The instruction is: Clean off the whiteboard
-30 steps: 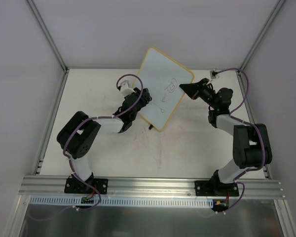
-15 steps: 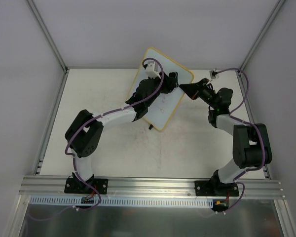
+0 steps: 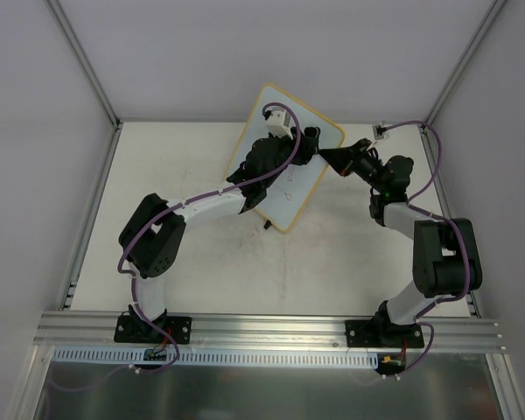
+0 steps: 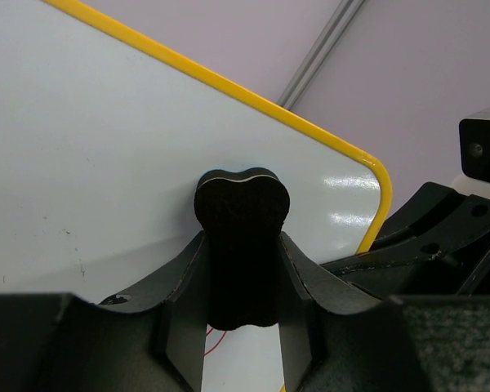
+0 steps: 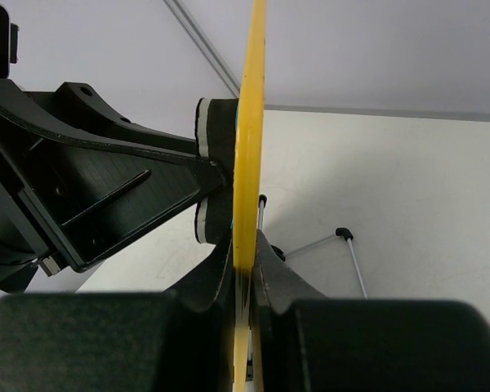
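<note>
The whiteboard (image 3: 290,199), white with a yellow frame, stands tilted at the back of the table. My right gripper (image 3: 326,157) is shut on its right edge; in the right wrist view the fingers (image 5: 245,245) pinch the yellow frame (image 5: 251,114) edge-on. My left gripper (image 3: 307,145) is shut on a black eraser (image 4: 242,214), which is pressed flat against the whiteboard (image 4: 106,155) near its upper right corner. From the right wrist, the eraser (image 5: 216,131) touches the board's face. A red line (image 4: 216,340) shows below the eraser, and faint marks (image 3: 288,194) remain lower on the board.
The board's thin wire legs with black feet (image 5: 344,233) rest on the table behind it, and one foot (image 3: 268,227) shows at the lower edge. Grey enclosure walls and metal posts (image 3: 86,61) surround the table. An aluminium rail (image 3: 271,328) runs along the near edge.
My left arm swung from the board's left edge up across its face, carrying the eraser to the upper right corner over the doodle. The right arm and the board stayed still.
</note>
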